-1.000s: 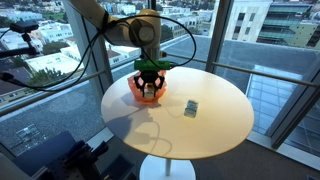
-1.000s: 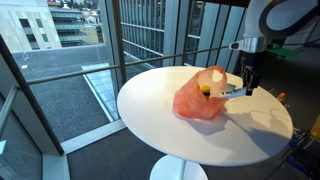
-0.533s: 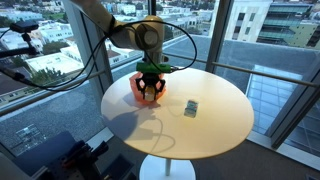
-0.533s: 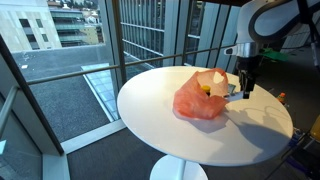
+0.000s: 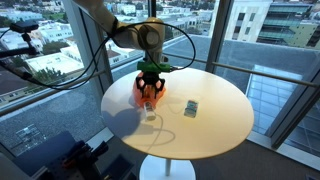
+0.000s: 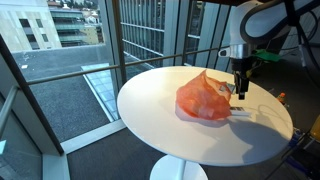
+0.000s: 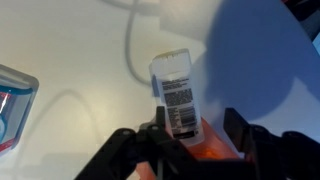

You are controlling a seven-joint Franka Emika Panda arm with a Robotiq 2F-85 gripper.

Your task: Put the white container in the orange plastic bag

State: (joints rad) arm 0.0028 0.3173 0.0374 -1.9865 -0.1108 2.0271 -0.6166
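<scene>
One white container [image 7: 172,75] at claw [image 7: 195,135], not gripped, barcode [image 7: 178,98] visible only from wrist, orange bag [image 6: 205,98] beneath.

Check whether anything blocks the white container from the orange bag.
Nothing visible does. The white container lies below the open fingers of the tool, right at the orange bag; the small packet lies well aside.

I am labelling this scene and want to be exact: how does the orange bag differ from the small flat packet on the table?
The orange bag is big and crumpled; the small packet is flat and much smaller. The bag is bright orange; the packet looks grey-blue. The bag sits right under the claw; the packet lies apart, touched by nothing. Both rest on the round white table.
</scene>
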